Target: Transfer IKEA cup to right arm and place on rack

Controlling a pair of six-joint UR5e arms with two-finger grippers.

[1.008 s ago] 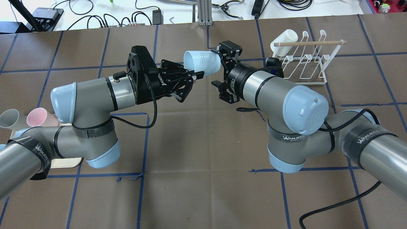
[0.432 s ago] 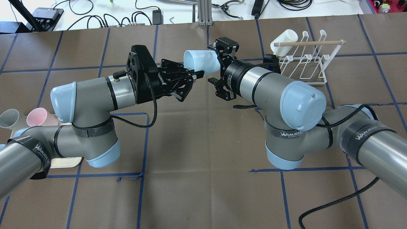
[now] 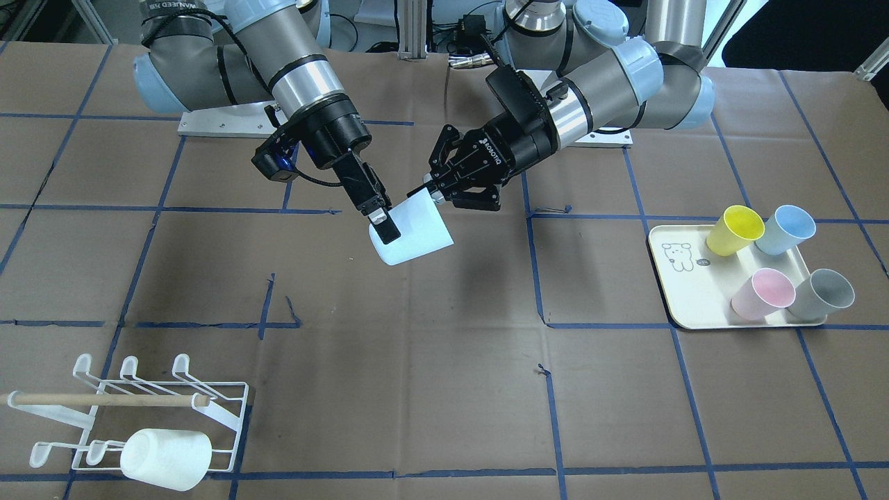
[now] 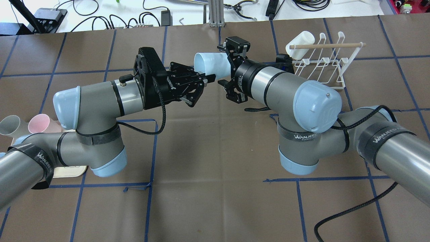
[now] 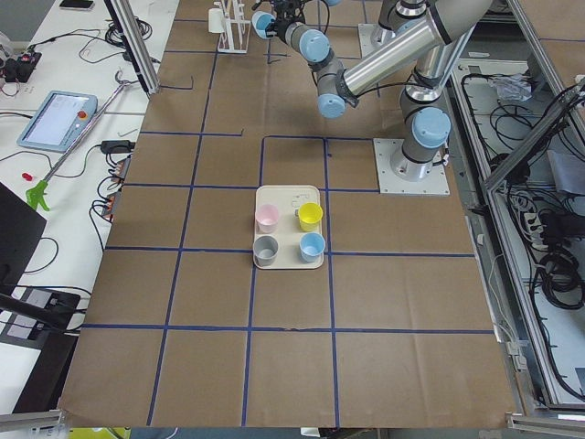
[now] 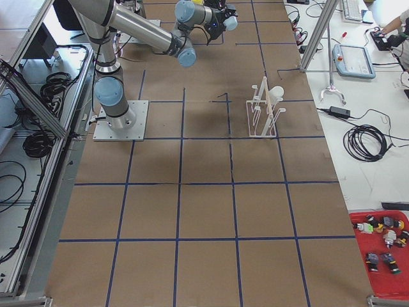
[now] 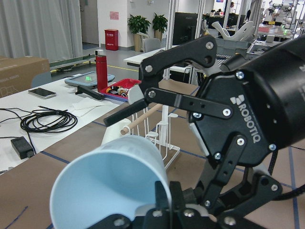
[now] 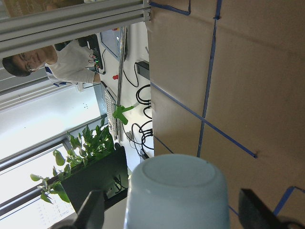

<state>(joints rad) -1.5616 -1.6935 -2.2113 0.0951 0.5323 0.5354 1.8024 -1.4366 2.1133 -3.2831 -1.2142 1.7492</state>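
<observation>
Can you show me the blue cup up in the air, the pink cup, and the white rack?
light blue cup (image 3: 417, 236): front-facing view, on its side wall.
pink cup (image 3: 746, 302): front-facing view, on its side wall.
rack (image 3: 104, 399): front-facing view, on its wooden dowel.

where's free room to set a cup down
On the rack, every prong but the one under the white cup is free. The table between rack and tray is bare. Crowded: the tray, four cups, and around the light blue cup.
</observation>
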